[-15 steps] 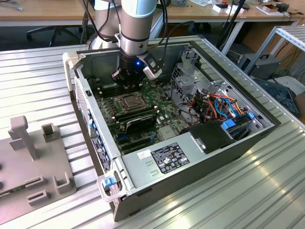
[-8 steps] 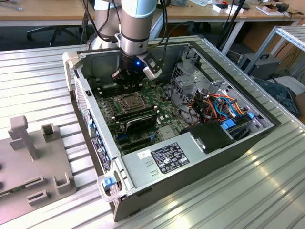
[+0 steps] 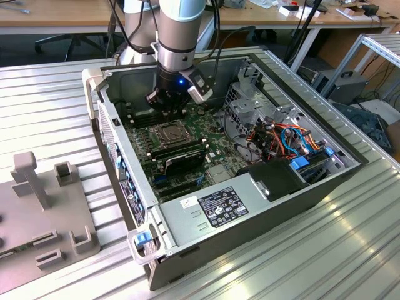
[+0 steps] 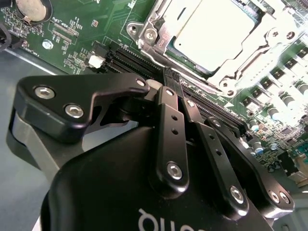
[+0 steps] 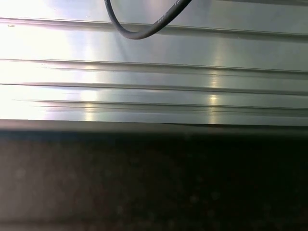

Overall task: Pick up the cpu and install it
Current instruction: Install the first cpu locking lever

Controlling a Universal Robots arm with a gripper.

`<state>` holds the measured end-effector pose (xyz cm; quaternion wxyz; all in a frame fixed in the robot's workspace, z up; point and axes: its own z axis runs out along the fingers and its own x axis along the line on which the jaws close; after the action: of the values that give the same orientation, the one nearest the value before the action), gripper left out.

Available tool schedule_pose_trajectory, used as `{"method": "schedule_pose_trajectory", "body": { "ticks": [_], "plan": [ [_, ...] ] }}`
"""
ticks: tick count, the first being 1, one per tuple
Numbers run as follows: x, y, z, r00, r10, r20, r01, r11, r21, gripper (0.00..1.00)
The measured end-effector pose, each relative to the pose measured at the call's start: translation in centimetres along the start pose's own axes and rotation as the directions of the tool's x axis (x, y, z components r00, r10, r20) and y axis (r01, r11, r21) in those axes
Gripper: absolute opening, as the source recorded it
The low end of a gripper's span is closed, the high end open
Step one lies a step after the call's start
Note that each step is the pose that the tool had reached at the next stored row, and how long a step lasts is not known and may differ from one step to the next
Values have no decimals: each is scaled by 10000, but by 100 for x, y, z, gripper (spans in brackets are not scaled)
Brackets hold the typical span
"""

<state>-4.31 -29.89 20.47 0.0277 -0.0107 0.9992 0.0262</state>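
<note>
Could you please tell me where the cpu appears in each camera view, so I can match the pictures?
Exterior view: the cpu lies on the motherboard inside the case, beside the end of the arm.
Second wrist view: the cpu is the pale square inside the shiny retention frame.
First wrist view: a ribbed metal surface and a black cable.
Shared landmark: the retention frame around the cpu, in the exterior and second wrist views.

Cpu (image 4: 219, 36): silver-grey square, lying flat, seated in socket (image 4: 159, 33).
</note>
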Motion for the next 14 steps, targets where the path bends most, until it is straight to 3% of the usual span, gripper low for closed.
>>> {"method": "schedule_pose_trajectory", "body": {
  "ticks": [4, 14],
  "plan": [
    [-3, 2, -58, 10000, 1, -2, -1, 10000, 4, 11],
    [39, 2, -63, 10000, 21, 1, -21, 10000, 3, 11]
  ]
}}
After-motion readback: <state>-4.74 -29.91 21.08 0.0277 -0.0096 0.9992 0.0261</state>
